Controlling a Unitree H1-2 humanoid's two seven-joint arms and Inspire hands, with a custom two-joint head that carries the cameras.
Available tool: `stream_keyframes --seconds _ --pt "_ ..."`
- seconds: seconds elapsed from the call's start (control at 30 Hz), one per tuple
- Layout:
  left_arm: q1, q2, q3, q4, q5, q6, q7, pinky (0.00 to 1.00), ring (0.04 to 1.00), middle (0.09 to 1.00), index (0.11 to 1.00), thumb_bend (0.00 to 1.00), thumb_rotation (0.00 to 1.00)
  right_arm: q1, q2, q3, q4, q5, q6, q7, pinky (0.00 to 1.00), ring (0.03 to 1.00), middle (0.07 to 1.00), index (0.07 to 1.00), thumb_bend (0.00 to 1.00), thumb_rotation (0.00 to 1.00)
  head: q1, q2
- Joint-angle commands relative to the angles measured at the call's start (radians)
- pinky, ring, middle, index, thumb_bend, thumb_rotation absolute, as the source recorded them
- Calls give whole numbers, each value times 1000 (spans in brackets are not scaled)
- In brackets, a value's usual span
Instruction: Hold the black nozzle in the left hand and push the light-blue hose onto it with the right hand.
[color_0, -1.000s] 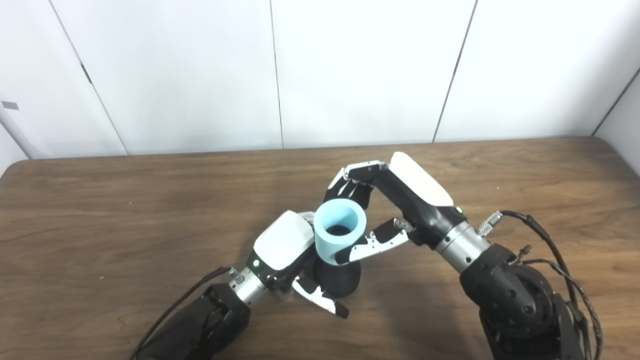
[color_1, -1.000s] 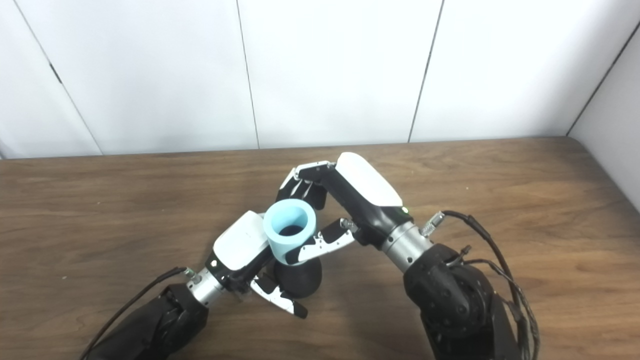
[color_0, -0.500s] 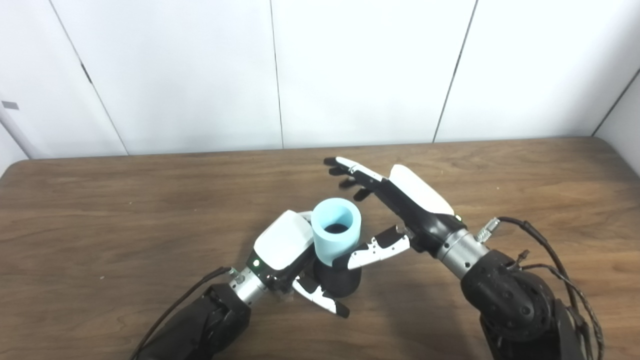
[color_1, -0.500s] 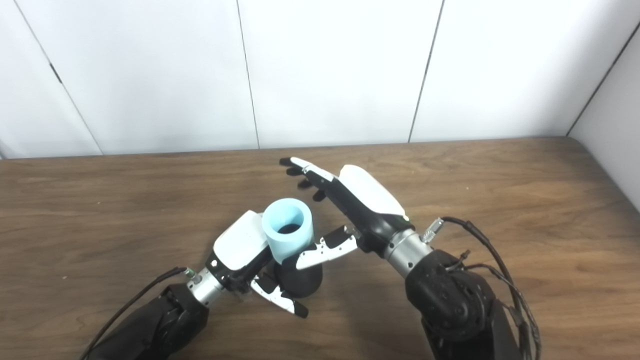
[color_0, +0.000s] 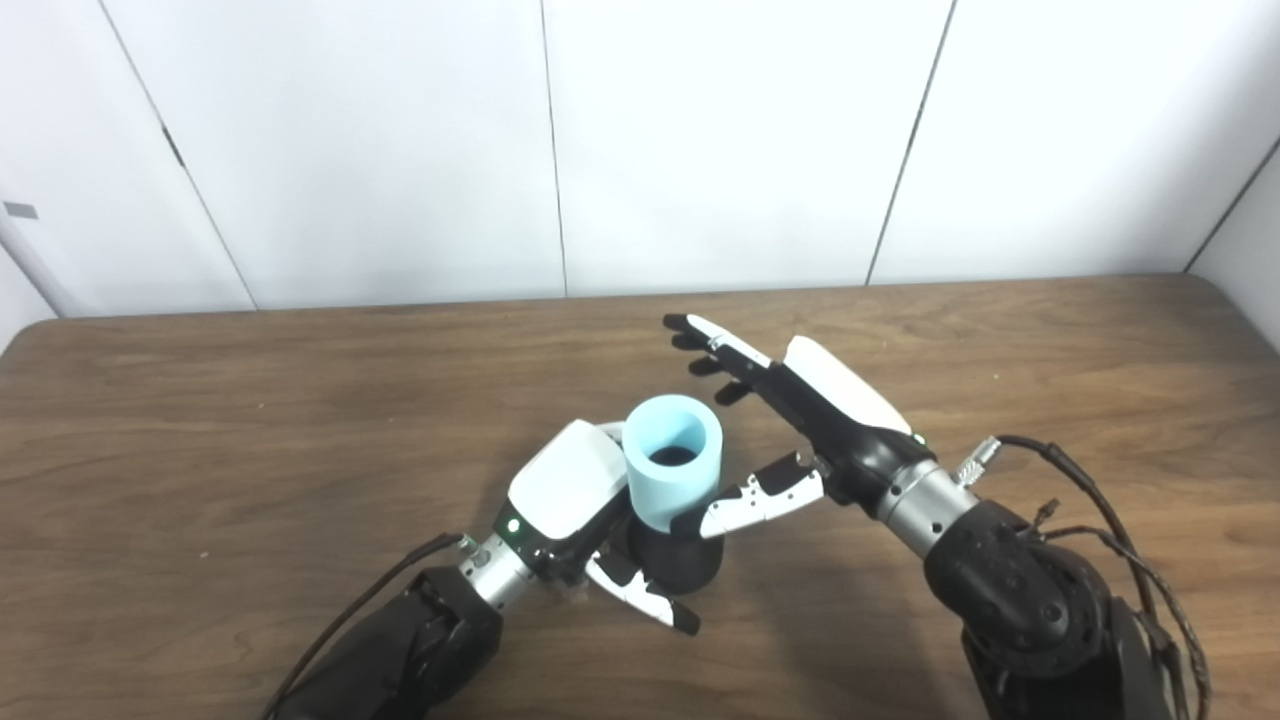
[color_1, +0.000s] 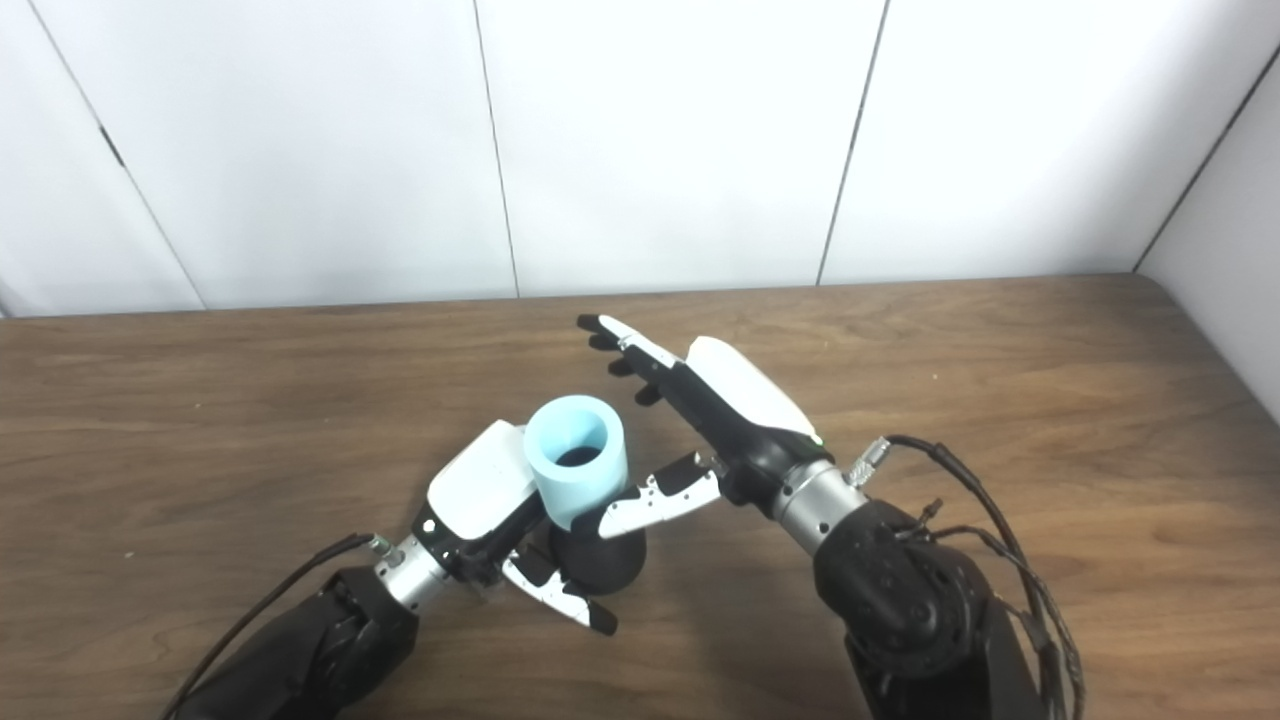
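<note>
The light-blue hose (color_0: 670, 460) stands upright as a short tube, its open end up, seated over the top of the black nozzle (color_0: 678, 566). My left hand (color_0: 566, 487) is shut on the black nozzle from the left, thumb reaching under its front. My right hand (color_0: 806, 413) is open just right of the hose, fingers stretched straight toward the far left. Its thumb (color_0: 762, 496) points at the hose's lower edge; I cannot tell whether it touches. The nozzle's upper part is hidden inside the hose.
The wooden table (color_0: 200, 420) runs to a white panelled wall (color_0: 700, 140) at the back. Cables (color_0: 1080, 480) loop off the right forearm at the lower right.
A second ago my right hand was closed around the hose; it has let go and straightened its fingers. The hose stays on the nozzle in my left hand.
</note>
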Motion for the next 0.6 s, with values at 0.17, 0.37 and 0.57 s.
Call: stream_keyframes --seconds 0.17,0.37,0.57 --pt "312 -116 -105 170 -58 -30 74 597 446 463 520 502 0 37 -35 -104 -5 78 -247 -229 874 949 970 996 893 796 -4 -2" --pt "310 -117 -99 171 -60 -30 64 600 456 465 512 503 0 58 -96 -115 -26 82 -405 -283 891 957 954 975 878 877 -14 -2" --pt "303 -116 -103 176 -81 -30 55 601 455 465 512 503 0 53 -124 -82 -101 5 -408 -235 977 998 978 981 883 901 -19 -2"
